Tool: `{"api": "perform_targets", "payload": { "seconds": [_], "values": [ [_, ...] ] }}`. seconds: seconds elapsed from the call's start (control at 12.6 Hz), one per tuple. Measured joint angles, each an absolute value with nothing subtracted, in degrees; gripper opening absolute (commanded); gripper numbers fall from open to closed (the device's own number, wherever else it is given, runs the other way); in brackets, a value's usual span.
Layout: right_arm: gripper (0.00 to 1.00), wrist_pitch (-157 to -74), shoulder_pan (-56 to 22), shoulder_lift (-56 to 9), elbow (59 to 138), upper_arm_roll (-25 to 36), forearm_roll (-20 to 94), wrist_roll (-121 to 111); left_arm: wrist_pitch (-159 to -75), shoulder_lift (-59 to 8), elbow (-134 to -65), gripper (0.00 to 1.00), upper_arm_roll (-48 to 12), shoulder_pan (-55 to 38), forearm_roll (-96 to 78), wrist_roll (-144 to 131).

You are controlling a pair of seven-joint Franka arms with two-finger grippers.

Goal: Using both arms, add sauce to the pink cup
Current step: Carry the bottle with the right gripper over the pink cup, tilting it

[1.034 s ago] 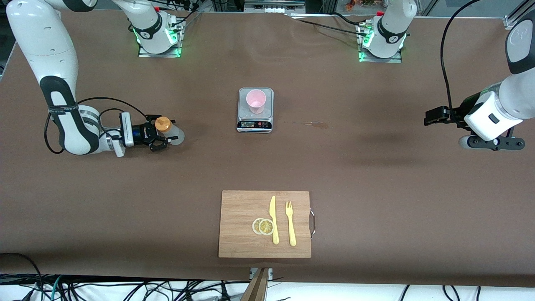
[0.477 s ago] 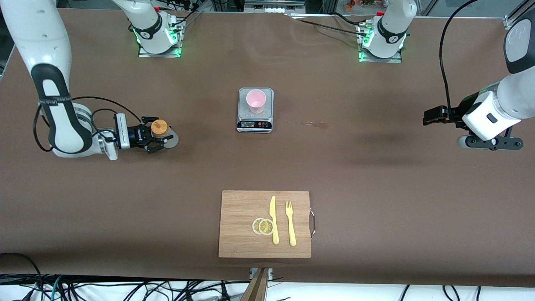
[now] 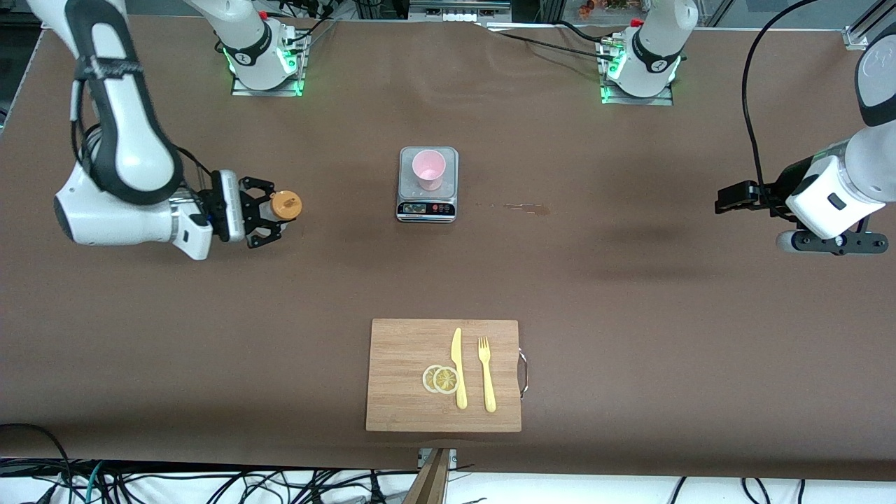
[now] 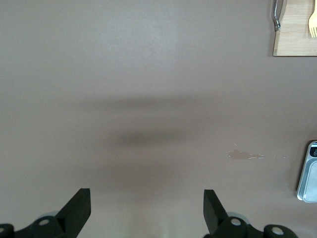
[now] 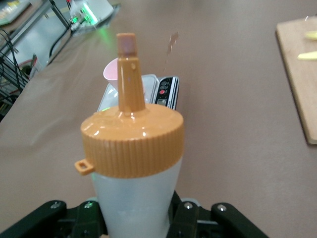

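Toward the right arm's end of the table, front view: the right gripper [image 3: 269, 210] is clenching the sauce [image 3: 281, 206] by its whitish body, cap pointing toward table centre. Bottle appears lifted clear of the table, though this view is not settling that. The pink cup [image 3: 428, 169] is standing upright on the scale [image 3: 428, 183], at roughly 2 o'clock from the bottle, well apart. The left gripper [image 3: 732, 197] is hovering over bare table at the left arm's end, waiting.

Left wrist view: the left gripper [image 4: 146, 208] is showing spread fingers with nothing between them; only brown table below, a small stain [image 4: 243, 155], an edge of the scale [image 4: 308, 172], and a corner of the cutting board with the fork's tip.

Right wrist view: fingers [image 5: 188, 218] are pressing the bottle's translucent body just under the orange cap. Nozzle is lining up with the cup [image 5: 112, 72] and scale.

Judgement on the step: carry is under way. To do it well, bring the nozzle over the cup's rim before tipping; the cup is light, so a touch could topple it. The left gripper could steady the cup.

Surroundings: the cutting board [image 3: 406, 364] sits at 6 o'clock from the scale, nearer the camera, carrying lemon slices [image 3: 440, 379], a knife [image 3: 458, 368] and a fork [image 3: 486, 374]. None of these is lying between bottle and cup.
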State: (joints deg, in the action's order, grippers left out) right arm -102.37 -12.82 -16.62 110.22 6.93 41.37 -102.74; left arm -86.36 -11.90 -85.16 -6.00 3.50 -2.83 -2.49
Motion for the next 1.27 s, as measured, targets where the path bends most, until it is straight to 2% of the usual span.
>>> {"api": "perform_targets", "payload": {
  "seconds": [0.32, 0.56, 0.95, 1.27],
  "values": [
    [0.23, -106.44, -23.92, -9.35, 112.61, 6.69, 28.0, -79.11, -86.36, -12.06, -85.04, 1.0, -5.99, 3.51, -2.83, -2.49],
    [0.23, -107.43, -29.37, -7.21, 115.83, 5.24, 20.03, -68.37, -86.37, -12.63, -85.03, 1.0, -5.96, 3.52, -2.83, -2.49],
    [0.23, -107.86, -30.5, -6.33, 119.88, -3.75, 9.96, -52.08, -86.36, -13.17, -84.89, 1.0, -5.97, 3.52, -2.83, -2.49],
    [0.23, -108.04, -32.85, -6.34, 120.39, -6.47, 6.28, -44.23, -86.36, -13.19, -84.85, 1.0, -5.97, 3.52, -2.83, -2.49]
  ]
}}
